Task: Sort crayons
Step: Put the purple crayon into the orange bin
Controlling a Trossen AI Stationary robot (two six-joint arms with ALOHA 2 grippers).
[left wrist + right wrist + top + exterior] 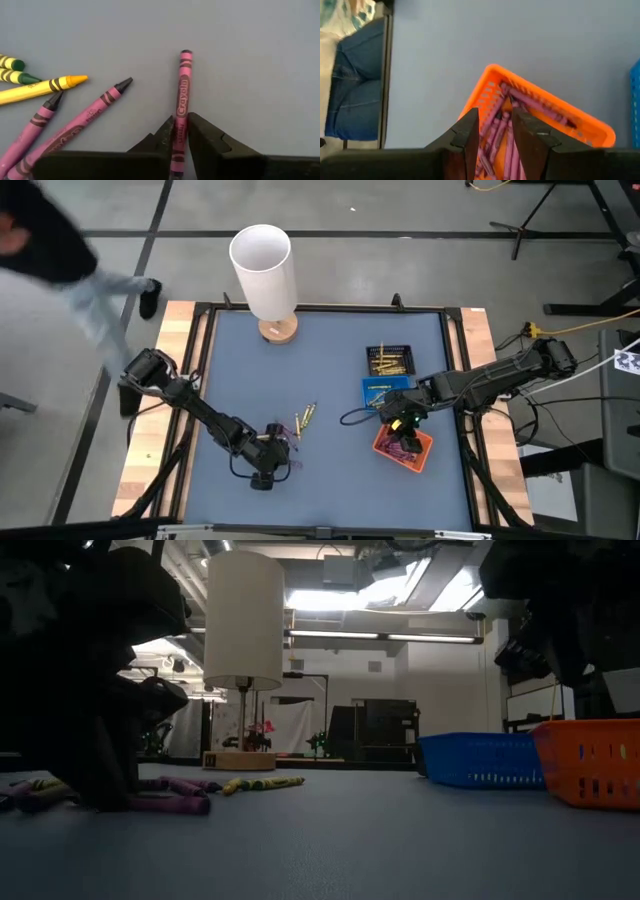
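Note:
Several loose crayons lie flat on the blue table: purple ones and yellow ones, seen from above as a small cluster. My left gripper is down at the table's near left, shut on one purple crayon. My right gripper hangs open above the orange tray, which holds several purple crayons; nothing is between its fingers. My left gripper pinches the purple crayon's paper-wrapped body, below its middle, between its two fingers. The fingers slant down from above, one on each long side, and the crayon runs on ahead of them. It lies flat on the table.
A blue tray and a black tray with yellow crayons stand beyond the orange tray. A white lamp on a wooden base stands at the far edge. A person stands beyond the table's far left corner.

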